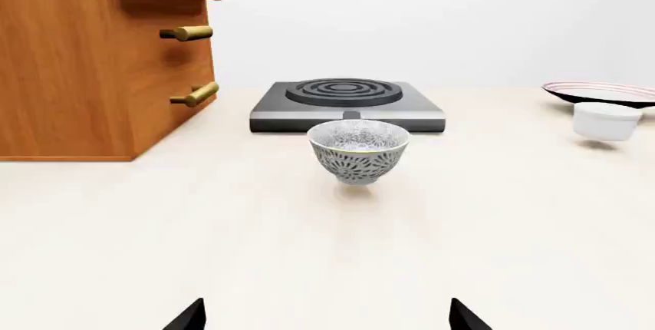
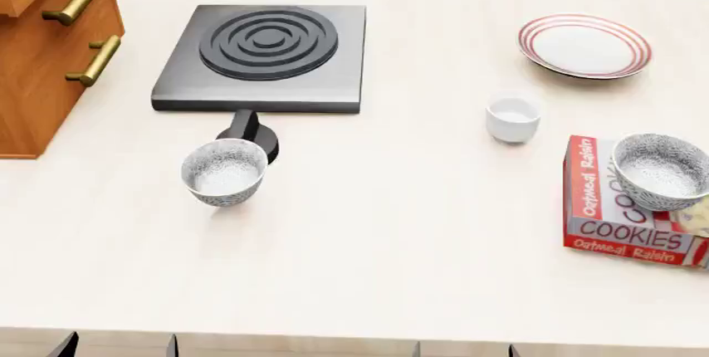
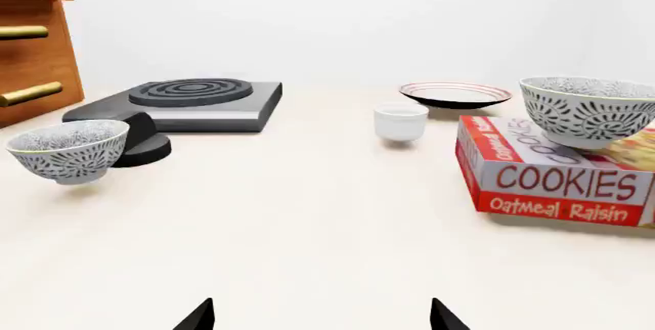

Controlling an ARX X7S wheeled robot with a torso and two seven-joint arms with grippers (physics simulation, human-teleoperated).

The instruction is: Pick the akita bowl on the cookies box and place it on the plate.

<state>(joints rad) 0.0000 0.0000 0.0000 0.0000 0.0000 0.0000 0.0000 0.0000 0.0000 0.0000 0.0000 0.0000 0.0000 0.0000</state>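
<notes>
Right claw (image 3: 319, 316) hangs open and empty, low over the worktop (image 2: 421, 224); nothing is picked yet. Bowl (image 2: 662, 170) sits on the cookies box (image 2: 626, 212); next, reach right toward it. Plate (image 2: 585, 45) lies beyond

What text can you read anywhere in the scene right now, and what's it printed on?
"COOKIES": large red letters on a white band on the side of the cookies box, under the akita bowl.
"Oatmeal Raisin": smaller white lettering below it on the same side.
"Oatmeal" and part of "COOKIES": on the box top in the head view, partly hidden by the bowl.
Nothing legible on the plate, white cup, other bowl, stove or cabinet.
</notes>
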